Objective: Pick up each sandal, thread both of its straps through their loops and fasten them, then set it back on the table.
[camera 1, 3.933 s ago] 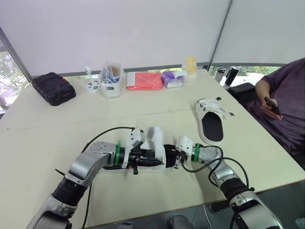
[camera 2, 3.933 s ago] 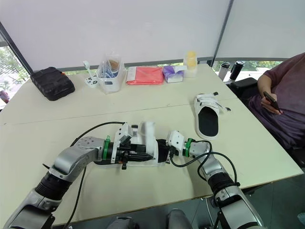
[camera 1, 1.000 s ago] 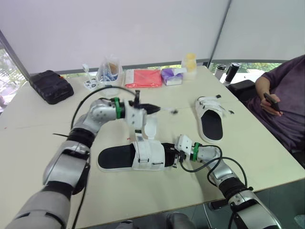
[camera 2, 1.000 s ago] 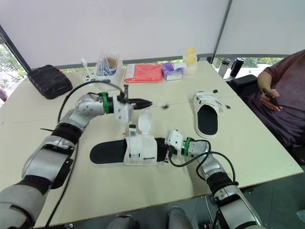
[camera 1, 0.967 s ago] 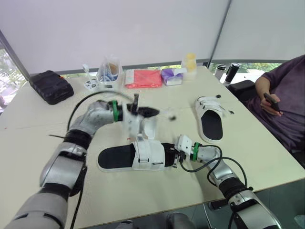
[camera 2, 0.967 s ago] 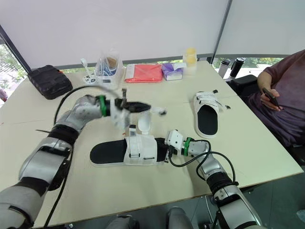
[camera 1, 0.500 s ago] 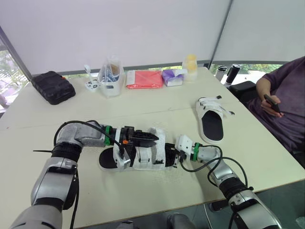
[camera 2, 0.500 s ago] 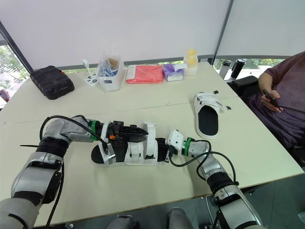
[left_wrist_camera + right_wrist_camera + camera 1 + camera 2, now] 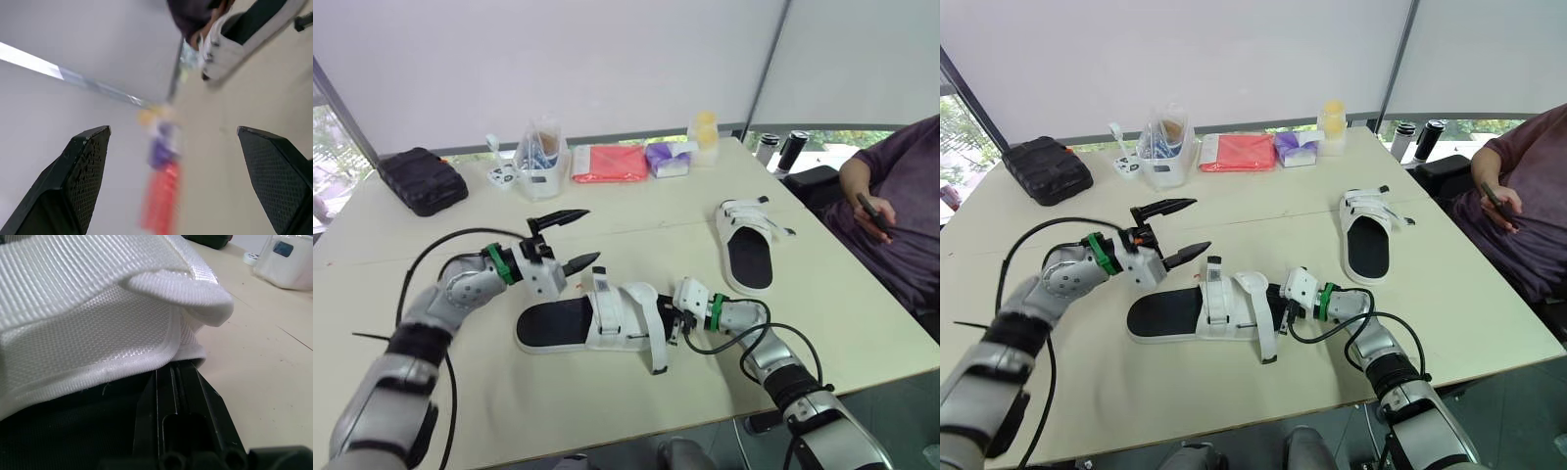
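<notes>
Left hand [image 9: 570, 238]: fingers spread wide, raised over pale beige surface [image 9: 509, 401], just beside heel end of near black-soled sandal with white woven straps [image 9: 568, 323]. Right hand [image 9: 669, 322]: fingers pressed together, tips against black footbed at toe end of same sandal, beneath white strap. Sandal flat on surface between hands, one strap [image 9: 657, 345] loose, trailing onto surface. Second matching sandal [image 9: 748, 257]: flat, well apart, far right, near seated person in purple shirt [image 9: 891, 215].

The sandal [image 9: 597, 323] has white, coarsely woven cloth straps [image 9: 98, 308] over a matt black footbed [image 9: 553, 321]. The tabletop [image 9: 607, 401] looks smooth and matt. The left hand [image 9: 589, 235] has black fingers [image 9: 85, 166] with cross-hatched pads.
</notes>
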Tool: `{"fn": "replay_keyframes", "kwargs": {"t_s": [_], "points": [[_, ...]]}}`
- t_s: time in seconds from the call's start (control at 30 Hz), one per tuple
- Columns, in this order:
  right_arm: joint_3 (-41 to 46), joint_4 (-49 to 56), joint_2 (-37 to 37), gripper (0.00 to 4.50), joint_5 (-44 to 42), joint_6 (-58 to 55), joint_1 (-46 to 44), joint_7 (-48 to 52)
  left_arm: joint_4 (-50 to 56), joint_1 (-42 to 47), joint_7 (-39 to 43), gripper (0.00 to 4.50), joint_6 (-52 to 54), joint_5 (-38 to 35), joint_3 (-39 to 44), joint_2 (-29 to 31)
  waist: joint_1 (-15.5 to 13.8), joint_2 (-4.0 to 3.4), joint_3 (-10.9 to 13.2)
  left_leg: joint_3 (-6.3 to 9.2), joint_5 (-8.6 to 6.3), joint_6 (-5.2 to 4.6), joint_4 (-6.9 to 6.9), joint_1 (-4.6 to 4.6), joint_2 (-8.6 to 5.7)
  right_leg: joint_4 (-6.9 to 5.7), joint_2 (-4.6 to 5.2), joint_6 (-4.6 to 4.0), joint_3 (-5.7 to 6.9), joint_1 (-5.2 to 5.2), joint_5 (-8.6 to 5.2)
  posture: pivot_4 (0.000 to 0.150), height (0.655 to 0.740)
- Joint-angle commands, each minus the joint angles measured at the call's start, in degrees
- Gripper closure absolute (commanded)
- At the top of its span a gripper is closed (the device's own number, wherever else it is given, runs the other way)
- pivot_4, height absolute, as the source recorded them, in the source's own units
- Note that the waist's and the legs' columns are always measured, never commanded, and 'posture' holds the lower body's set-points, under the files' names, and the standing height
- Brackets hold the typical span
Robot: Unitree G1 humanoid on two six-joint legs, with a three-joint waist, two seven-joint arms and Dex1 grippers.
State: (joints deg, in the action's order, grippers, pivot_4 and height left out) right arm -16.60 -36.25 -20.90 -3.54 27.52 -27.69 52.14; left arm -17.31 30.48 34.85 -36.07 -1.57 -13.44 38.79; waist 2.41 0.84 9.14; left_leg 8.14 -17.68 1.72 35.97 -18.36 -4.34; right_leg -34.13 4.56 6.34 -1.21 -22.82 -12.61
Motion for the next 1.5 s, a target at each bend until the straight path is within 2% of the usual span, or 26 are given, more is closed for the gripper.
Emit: {"fn": "replay_keyframes", "kwargs": {"t_s": [0.03,0.1,0.2,0.4,0.53,0.7,0.93,1.13,1.37,1.5], "points": [[-3.2,-10.1,-1.5,4.5,6.5,-4.6,3.9,-0.2,25.1,-2.1,5.5,0.22,44.3,-34.3,0.4,4.5,0.0,0.12,0.1,0.02,0.0,0.0,0.01,0.0,0.0,-0.01,-0.01,-0.01,0.0,0.0,-0.01,0.15,0.74],[-3.3,-10.4,-1.3,4.5,6.6,-4.6,3.7,-0.1,33.4,-2.8,4.0,0.22,62.4,-49.5,1.9,6.7,0.1,0.21,0.2,0.07,-0.01,0.0,0.03,-0.08,0.01,-0.04,-0.03,-0.02,-0.05,0.02,-0.02,0.15,0.74],[-3.5,-10.6,-1.1,4.5,6.7,-4.5,3.4,0.2,39.7,-4.1,2.9,0.22,76.8,-64.3,4.6,9.5,0.1,0.19,0.2,0.07,-0.04,0.01,-0.01,0.0,0.0,0.01,-0.04,-0.08,-0.08,0.14,-0.14,0.15,0.74],[-3.8,-11.0,-0.9,4.5,6.8,-4.3,2.8,0.2,43.8,-7.6,4.0,0.22,90.7,-72.1,6.0,13.1,0.1,0.16,0.2,0.07,-0.04,0.03,-0.06,0.02,0.01,0.01,-0.14,-0.18,-0.08,0.08,-0.19,0.15,0.74],[-3.8,-11.5,-0.7,4.5,6.8,-4.3,2.5,0.2,43.1,-5.7,1.8,0.22,96.6,-74.2,4.4,10.4,0.0,0.27,0.2,0.07,-0.12,0.17,-0.01,0.02,0.01,0.06,-0.13,-0.19,-0.09,0.15,-0.2,0.15,0.74],[-3.8,-11.2,-0.5,4.5,6.7,-4.4,2.7,-0.1,40.1,-1.8,1.0,0.22,100.9,-70.6,1.2,4.1,0.1,0.36,0.1,0.05,-0.15,0.21,0.02,0.01,0.01,0.1,-0.13,-0.2,-0.09,0.15,-0.2,0.15,0.74],[-3.2,-10.4,-0.8,4.5,6.4,-4.8,3.3,-0.7,37.1,1.1,2.9,0.22,102.2,-61.0,-2.5,1.0,0.1,0.44,0.1,0.02,-0.14,0.22,0.03,0.01,0.01,0.1,-0.14,-0.2,-0.09,0.13,-0.2,0.15,0.74],[-3.0,-9.7,-1.2,4.5,6.3,-4.7,4.5,-1.1,39.7,-3.7,3.7,0.22,99.3,-55.0,-2.5,0.4,0.1,0.43,0.0,0.0,-0.15,0.23,0.02,0.02,0.01,0.12,-0.11,-0.2,-0.11,0.15,-0.2,0.15,0.74],[-3.3,-9.1,-0.8,4.5,6.3,-5.0,5.0,-1.0,39.5,-6.6,-1.8,0.22,97.1,-51.1,-1.1,-7.3,-0.1,0.33,-0.3,0.08,-0.17,0.26,0.04,-0.02,0.03,0.54,-0.09,-0.2,-0.07,0.32,-0.2,0.15,0.74],[-3.3,-9.0,-0.9,4.5,6.3,-5.1,5.0,-0.7,39.4,-6.8,-2.0,0.22,97.5,-49.2,-1.5,-9.3,0.1,0.33,-0.3,0.03,-0.21,0.31,0.03,-0.04,0.06,0.77,-0.08,-0.2,-0.02,0.4,-0.2,0.15,0.74]]}}
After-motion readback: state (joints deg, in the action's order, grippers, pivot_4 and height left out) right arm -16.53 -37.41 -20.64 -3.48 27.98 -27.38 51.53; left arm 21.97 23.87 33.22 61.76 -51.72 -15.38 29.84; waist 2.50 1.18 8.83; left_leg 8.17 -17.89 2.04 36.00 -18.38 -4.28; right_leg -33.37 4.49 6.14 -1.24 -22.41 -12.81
